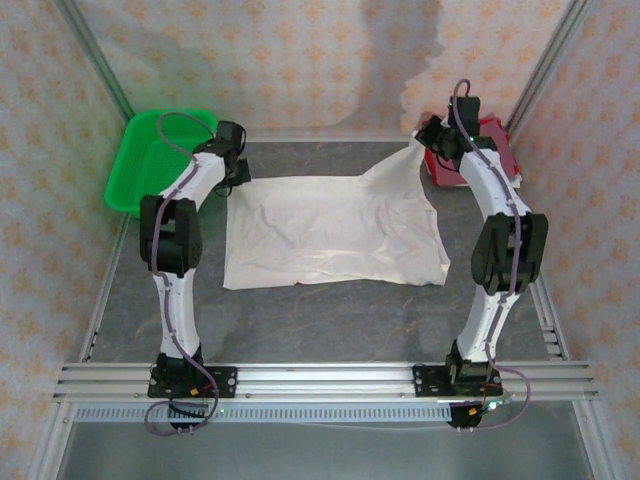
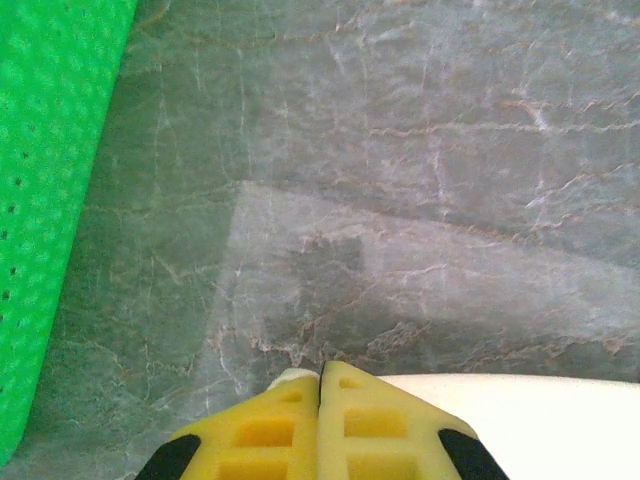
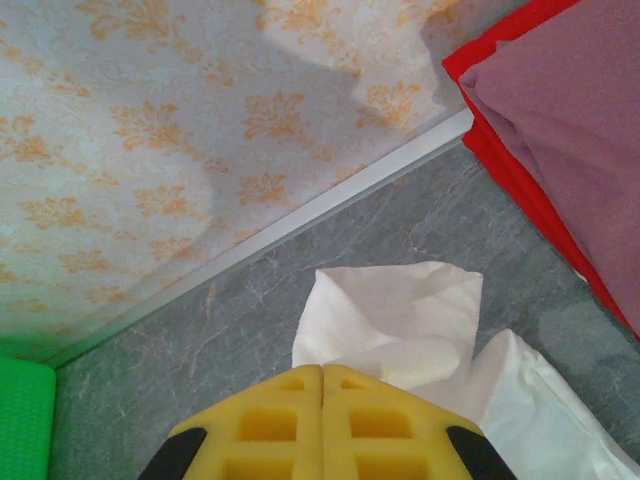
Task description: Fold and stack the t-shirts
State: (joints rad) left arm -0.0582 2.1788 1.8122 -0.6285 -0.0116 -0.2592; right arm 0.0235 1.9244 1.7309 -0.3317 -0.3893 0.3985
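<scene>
Left hand (image 2: pixel 320 372): together, pinching the white cloth t-shirt (image 1: pixel 330 235) at its far-left corner
Right hand (image 3: pixel 322 372): clamped on its far-right corner
Lie: t-shirt spreads nearward from both hands

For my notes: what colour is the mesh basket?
Bright green; the basket shows best in the top external view.

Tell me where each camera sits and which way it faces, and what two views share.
Top external: above and behind the arms, looking down on the table; both arms show, the white shirt between them.
Left wrist: on the left arm, facing the table and green basket; left gripper shows, shut on the shirt's edge.
Right wrist: on the right arm, facing the back wall and dark red shirt; right gripper pinches the white shirt.
Shared: both wrist views catch the white shirt and basket.
</scene>
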